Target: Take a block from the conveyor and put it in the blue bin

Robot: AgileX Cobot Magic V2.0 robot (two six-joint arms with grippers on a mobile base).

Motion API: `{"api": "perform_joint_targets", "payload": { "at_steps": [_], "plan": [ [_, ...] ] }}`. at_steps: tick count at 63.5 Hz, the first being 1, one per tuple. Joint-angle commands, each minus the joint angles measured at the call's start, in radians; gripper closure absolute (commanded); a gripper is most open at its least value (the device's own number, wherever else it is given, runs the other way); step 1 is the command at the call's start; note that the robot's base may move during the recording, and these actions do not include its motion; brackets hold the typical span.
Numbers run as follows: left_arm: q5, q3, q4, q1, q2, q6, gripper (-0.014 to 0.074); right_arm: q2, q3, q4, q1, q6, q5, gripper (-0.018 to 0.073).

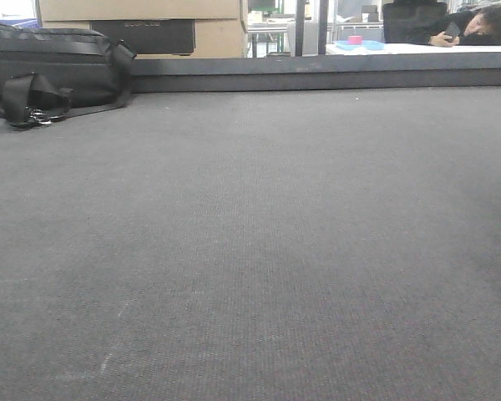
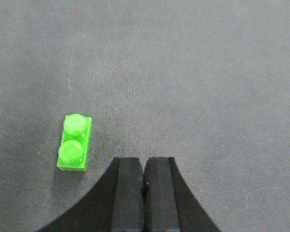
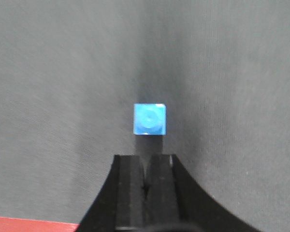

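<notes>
The conveyor (image 1: 250, 251) is a wide dark grey woven belt with a dark raised rail (image 1: 317, 73) at its far edge. In the left wrist view a green two-stud block (image 2: 74, 143) lies on the belt, left of my left gripper (image 2: 144, 162), whose jaws are shut and empty. In the right wrist view a small blue one-stud block (image 3: 150, 119) lies on the belt just ahead of my right gripper (image 3: 145, 159), whose jaws are shut and empty. Neither block nor either gripper shows in the front view. The blue bin is not clearly in view.
A black bag (image 1: 50, 71) lies at the belt's far left. Cardboard boxes (image 1: 142, 25) stand behind the rail. A person (image 1: 476, 25) leans on a white table with a blue tray (image 1: 359, 44) far back right. A red strip (image 3: 31, 224) shows at the lower left of the right wrist view.
</notes>
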Motion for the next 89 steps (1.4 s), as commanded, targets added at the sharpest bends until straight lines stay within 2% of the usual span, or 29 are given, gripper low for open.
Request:
{"api": "perform_joint_targets", "payload": {
  "at_steps": [1, 15, 20, 24, 33, 36, 40, 51, 70, 75, 82, 84, 89],
  "plan": [
    [0.003, -0.014, -0.015, 0.002, 0.052, -0.003, 0.0708, 0.086, -0.023, -0.018, 0.001, -0.002, 0.028, 0.0727],
    [0.004, -0.014, -0.015, 0.002, 0.147, -0.003, 0.0708, 0.236, -0.019, -0.018, 0.001, 0.000, 0.006, 0.0726],
    [0.007, -0.012, -0.015, 0.002, 0.165, -0.003, 0.0708, 0.264, -0.019, -0.018, 0.001, 0.000, -0.024, 0.0681],
    [0.009, -0.008, -0.015, 0.002, 0.169, -0.003, 0.0708, 0.277, -0.019, -0.018, 0.001, 0.000, -0.028, 0.0591],
    [0.012, -0.008, -0.015, 0.002, 0.171, -0.003, 0.0708, 0.288, -0.012, -0.018, 0.001, 0.000, -0.064, 0.0278],
    [0.012, -0.008, -0.015, 0.002, 0.171, -0.003, 0.0708, 0.298, 0.000, -0.018, 0.001, 0.000, -0.102, 0.0216],
    [0.012, -0.008, -0.015, 0.002, 0.171, -0.003, 0.0708, 0.311, 0.027, -0.018, 0.001, 0.002, -0.145, 0.0186],
    [0.012, -0.008, -0.015, 0.002, 0.171, -0.003, 0.0708, 0.370, 0.097, -0.018, 0.001, 0.002, -0.228, 0.0189],
    [0.028, -0.006, -0.015, 0.002, 0.171, -0.003, 0.0708, 0.452, 0.137, -0.018, 0.001, 0.002, -0.276, 0.0198],
    [0.057, -0.006, -0.012, 0.002, 0.180, -0.012, 0.0708, 0.457, 0.137, -0.018, 0.001, 0.002, -0.266, 0.0298],
    [0.114, -0.026, -0.008, 0.002, 0.214, -0.014, 0.0708, 0.450, 0.130, -0.018, 0.001, 0.002, -0.257, 0.0608],
    [0.140, -0.037, -0.002, 0.002, 0.229, -0.014, 0.0708, 0.447, 0.125, -0.018, 0.001, 0.002, -0.249, 0.0727],
    [0.192, -0.075, 0.005, 0.011, 0.278, 0.003, 0.0708, 0.428, 0.105, -0.018, 0.001, 0.002, -0.200, 0.0718]
  ]
}}
